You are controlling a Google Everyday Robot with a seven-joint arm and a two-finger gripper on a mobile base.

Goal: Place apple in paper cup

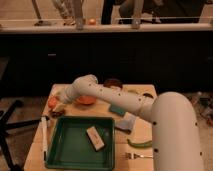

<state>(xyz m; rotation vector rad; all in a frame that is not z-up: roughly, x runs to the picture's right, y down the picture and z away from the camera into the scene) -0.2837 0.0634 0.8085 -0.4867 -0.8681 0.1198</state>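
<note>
Table (pixel 36 152): pale wood, carrying everything below; the green tray lies on its near left part.
Arm (pixel 120 100): white, rising from the right of the green tray, crossing the table just beyond the tray's far edge, then bending down past the tray's far left corner.
Green tray (pixel 70 147): rectangular, shallow, flat on the table.
Blue-grey cloth (pixel 124 120): crumpled, just beside the tray's far right corner, partly under the arm.
Orange bowl (pixel 86 100): beyond the tray's far edge, half hidden behind the arm.
Dark bowl (pixel 113 82): farther beyond the tray than the orange bowl, toward the right.
Green vegetable (pixel 140 144): curved, lying right of the tray, near its near right corner.
White pen (pixel 44 137): lying along the tray's left side, just beside it.
Pale block (pixel 95 138): inside the tray, in its right half, lying at a slant.
Fork (pixel 136 156): right of the tray, nearer than the vegetable.
Gripper (pixel 58 105): just beyond the tray's far left corner, pointing down and left, fingers pressed together on the apple.
Apple (pixel 52 102): orange-red, pinched at the gripper's tip, beyond and left of the tray's far left corner.
</note>
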